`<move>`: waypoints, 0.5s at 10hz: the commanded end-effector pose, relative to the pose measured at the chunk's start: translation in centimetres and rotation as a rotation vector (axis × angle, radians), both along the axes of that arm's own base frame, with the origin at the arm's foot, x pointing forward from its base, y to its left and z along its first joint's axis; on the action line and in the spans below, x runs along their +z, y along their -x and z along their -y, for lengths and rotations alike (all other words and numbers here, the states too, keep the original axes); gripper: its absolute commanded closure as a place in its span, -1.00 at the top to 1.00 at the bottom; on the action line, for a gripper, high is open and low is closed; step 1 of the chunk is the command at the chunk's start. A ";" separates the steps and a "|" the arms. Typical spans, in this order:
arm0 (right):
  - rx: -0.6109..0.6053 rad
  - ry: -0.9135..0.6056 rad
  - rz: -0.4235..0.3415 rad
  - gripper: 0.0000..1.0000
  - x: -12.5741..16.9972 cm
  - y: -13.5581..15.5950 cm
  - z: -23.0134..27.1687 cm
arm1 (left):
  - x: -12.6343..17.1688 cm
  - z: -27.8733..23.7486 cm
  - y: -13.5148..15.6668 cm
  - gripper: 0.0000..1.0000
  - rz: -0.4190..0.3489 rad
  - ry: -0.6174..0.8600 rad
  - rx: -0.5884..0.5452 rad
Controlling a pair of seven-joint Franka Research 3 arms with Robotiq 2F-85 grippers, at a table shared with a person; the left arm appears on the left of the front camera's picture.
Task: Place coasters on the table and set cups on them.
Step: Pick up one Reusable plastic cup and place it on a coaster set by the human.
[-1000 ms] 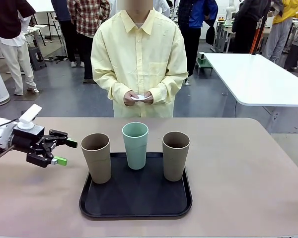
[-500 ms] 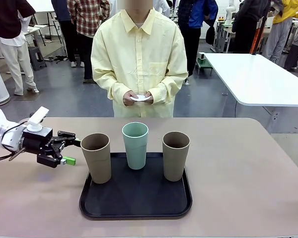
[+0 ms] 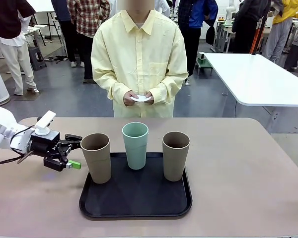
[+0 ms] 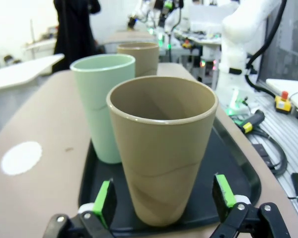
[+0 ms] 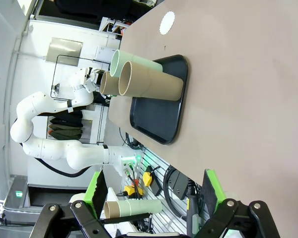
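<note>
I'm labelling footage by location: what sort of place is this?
Likely a robotics lab or demo hall: a robot arm at the table, an emergency-stop box nearby, onlookers among worktables behind.

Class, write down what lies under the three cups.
The mint cup and both brown cups stand on the black tray, which lies on the table. Their bases hide the spot directly beneath each.
</note>
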State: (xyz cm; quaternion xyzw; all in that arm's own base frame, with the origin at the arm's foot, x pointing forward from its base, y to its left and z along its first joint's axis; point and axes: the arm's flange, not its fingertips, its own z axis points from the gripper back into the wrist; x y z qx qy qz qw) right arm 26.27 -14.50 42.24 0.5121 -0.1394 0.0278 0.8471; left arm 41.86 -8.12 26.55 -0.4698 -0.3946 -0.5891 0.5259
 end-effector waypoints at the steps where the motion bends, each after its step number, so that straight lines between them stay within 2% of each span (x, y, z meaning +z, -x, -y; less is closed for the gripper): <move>1: 0.000 -0.016 0.012 1.00 0.0 -0.1 0.1 | -0.6 0.8 -0.4 1.00 0.048 0.031 -0.010; 5: 0.000 -0.016 0.012 1.00 0.0 -0.1 0.1 | -1.4 1.8 -0.7 1.00 0.061 0.036 -0.050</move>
